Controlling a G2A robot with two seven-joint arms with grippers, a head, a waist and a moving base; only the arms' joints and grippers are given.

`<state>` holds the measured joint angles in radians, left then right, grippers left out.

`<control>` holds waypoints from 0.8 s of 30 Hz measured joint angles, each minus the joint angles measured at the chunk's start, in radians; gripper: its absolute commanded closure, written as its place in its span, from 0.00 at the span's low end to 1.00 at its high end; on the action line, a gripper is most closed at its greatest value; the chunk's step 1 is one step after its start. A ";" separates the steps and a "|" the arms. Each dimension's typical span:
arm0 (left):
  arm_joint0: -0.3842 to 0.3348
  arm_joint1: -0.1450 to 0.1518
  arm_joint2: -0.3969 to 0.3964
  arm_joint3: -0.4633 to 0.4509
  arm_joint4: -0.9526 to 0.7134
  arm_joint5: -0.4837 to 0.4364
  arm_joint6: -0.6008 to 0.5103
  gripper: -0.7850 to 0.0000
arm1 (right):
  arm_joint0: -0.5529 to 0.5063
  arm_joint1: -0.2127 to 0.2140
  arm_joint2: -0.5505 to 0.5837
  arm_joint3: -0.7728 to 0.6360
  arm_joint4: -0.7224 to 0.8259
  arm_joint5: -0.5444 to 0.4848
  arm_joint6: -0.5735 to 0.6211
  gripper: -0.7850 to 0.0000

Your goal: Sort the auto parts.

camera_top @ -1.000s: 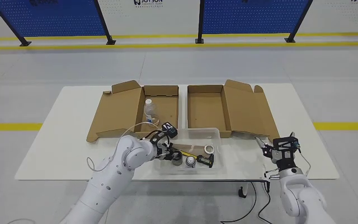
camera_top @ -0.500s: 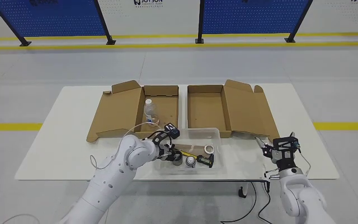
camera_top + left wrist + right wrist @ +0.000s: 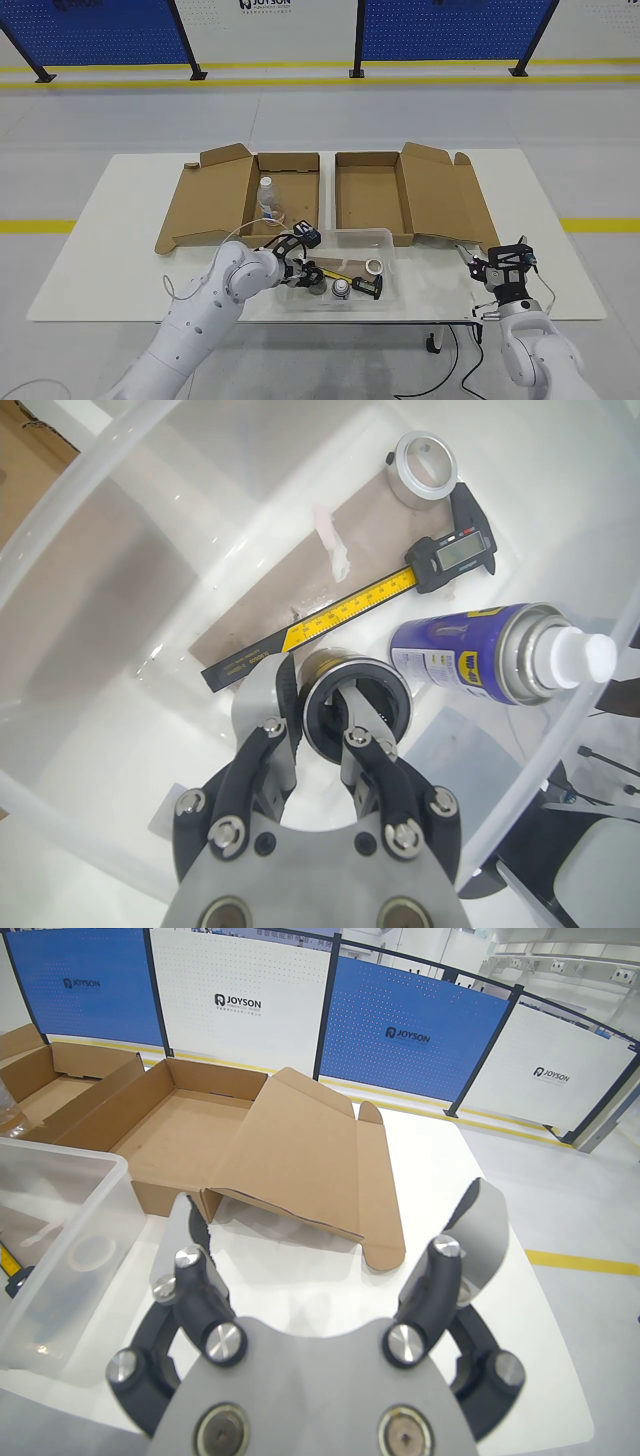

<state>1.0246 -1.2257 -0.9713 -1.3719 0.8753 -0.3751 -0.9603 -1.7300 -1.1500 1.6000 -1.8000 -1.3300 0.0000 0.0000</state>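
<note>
caliper (image 3: 350, 610) and spray can (image 3: 465, 655) flank bearing (image 3: 372, 675), bin wall (image 3: 572, 710) close

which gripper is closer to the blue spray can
Left. The left gripper is inside the clear bin, pinching the wall of a black ring that lies right beside the blue spray can. The right gripper is open over the table, outside the bin.

A white worktop (image 3: 120, 200) stands on a grey floor (image 3: 300, 120) crossed by yellow tape lines (image 3: 300, 82), with blue pegboard panels (image 3: 100, 30) behind.
</note>
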 measured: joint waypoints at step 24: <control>0.050 0.026 -0.058 -0.141 0.007 0.014 0.036 1.00 | 0.000 0.000 0.000 0.000 0.000 0.000 0.000 0.00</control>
<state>1.0750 -1.1993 -1.0290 -1.5129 0.8818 -0.3611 -0.9246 -1.7300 -1.1500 1.6000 -1.8000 -1.3300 0.0000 0.0000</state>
